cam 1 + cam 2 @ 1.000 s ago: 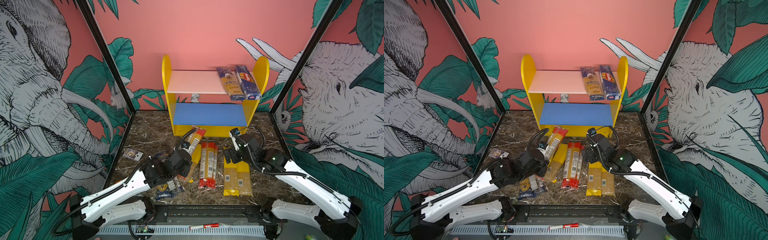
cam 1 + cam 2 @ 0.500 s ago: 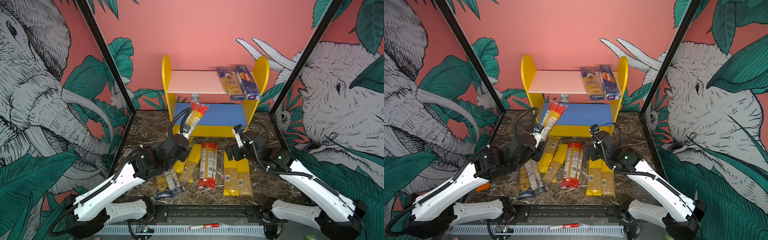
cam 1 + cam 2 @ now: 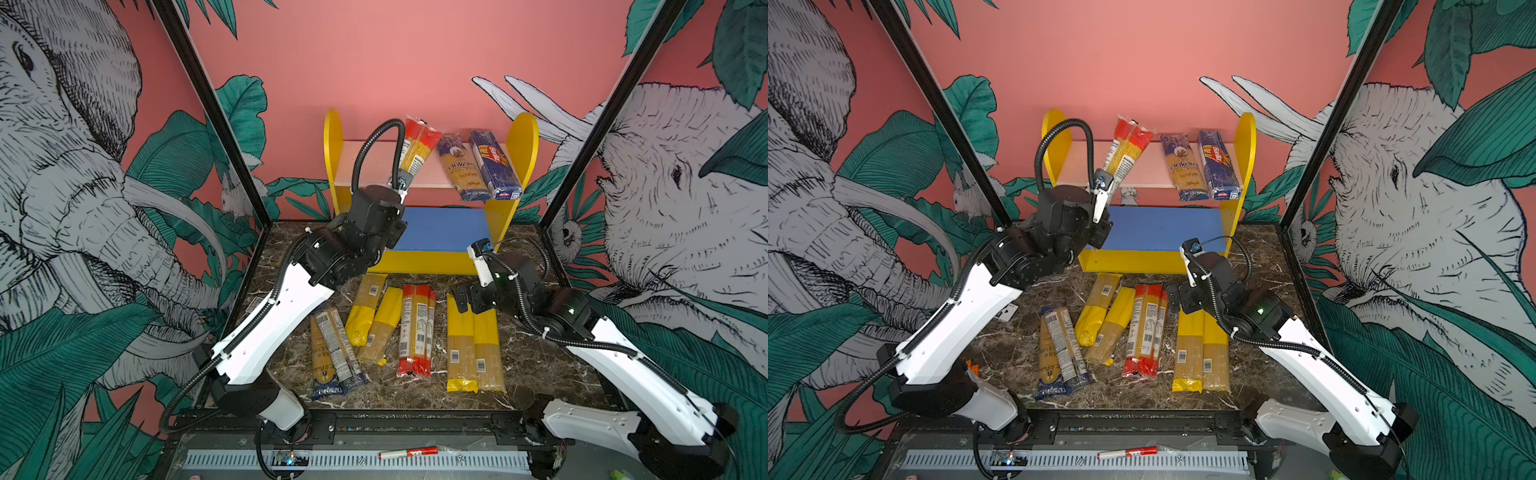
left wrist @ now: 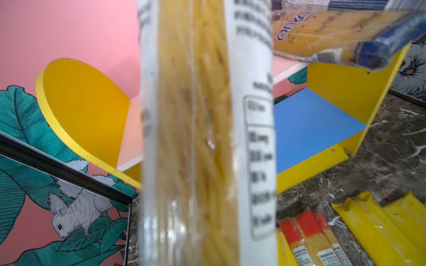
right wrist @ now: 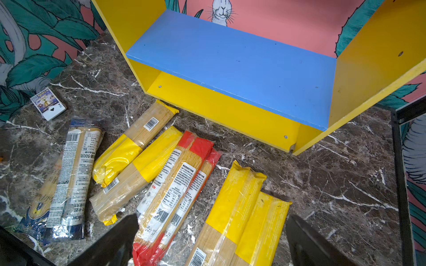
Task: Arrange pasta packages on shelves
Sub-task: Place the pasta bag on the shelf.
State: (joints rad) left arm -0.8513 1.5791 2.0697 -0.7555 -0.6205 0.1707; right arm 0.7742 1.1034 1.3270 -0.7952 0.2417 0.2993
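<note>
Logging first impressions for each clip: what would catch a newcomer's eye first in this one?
The left pincer holds a red-ended spaghetti pack tilted up in front of the pale pink upper board of the yellow shelves, where two dark blue packs lie at the right end. On the marble floor in front lies a row of more packs, with the open right pincer hovering above them.

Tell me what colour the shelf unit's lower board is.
Blue. The lower board sits between yellow side panels, and it shows clearest in the right wrist view.
</note>
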